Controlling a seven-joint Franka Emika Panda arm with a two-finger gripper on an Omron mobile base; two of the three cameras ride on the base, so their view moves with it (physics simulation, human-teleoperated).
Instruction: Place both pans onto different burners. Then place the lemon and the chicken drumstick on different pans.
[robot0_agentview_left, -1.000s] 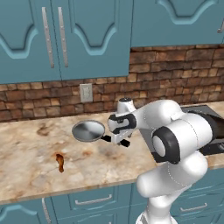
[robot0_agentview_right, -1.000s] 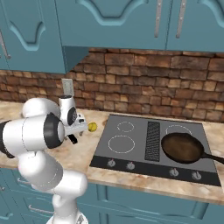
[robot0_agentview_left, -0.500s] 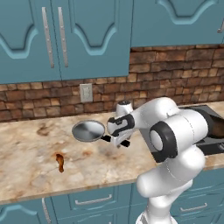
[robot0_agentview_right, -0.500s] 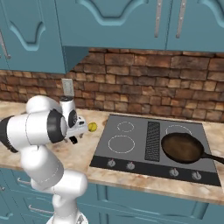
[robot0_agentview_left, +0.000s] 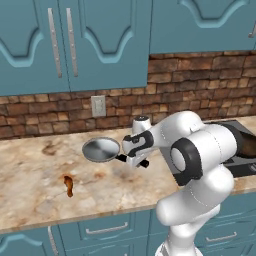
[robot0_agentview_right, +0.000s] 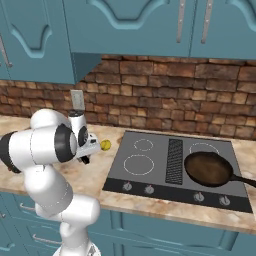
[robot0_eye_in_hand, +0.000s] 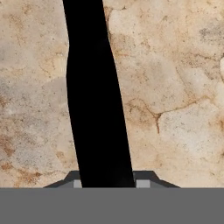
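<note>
Left base view: my gripper (robot0_agentview_left: 131, 159) sits low over the marbled countertop (robot0_agentview_left: 30, 185), at the black handle (robot0_agentview_left: 121, 158) of the silver frying pan (robot0_agentview_left: 101, 149), whose bowl lies at nine o'clock from my hand. The chicken drumstick (robot0_agentview_left: 68, 185) rests well apart, at seven o'clock from the pan.

Right base view: the dark brown pan (robot0_agentview_right: 209, 168) already sits on the cooktop (robot0_agentview_right: 150, 175) over a right-hand burner; the two left burners (robot0_agentview_right: 138, 164) are bare. The lemon (robot0_agentview_right: 105, 145) lies on the counter just beside the cooktop's left edge, near my hand.

Hand view: the handle (robot0_eye_in_hand: 97, 100) runs from twelve o'clock down to six, straight between my fingertips (robot0_eye_in_hand: 143, 183), which sit tight against its sides — I read this as clamped on the handle. I judge the pan rigid and fairly light, but held out on its handle the bowl will want to sag and twist; the smooth handle may slip, so a hold nearer the bowl would steady it.
</note>
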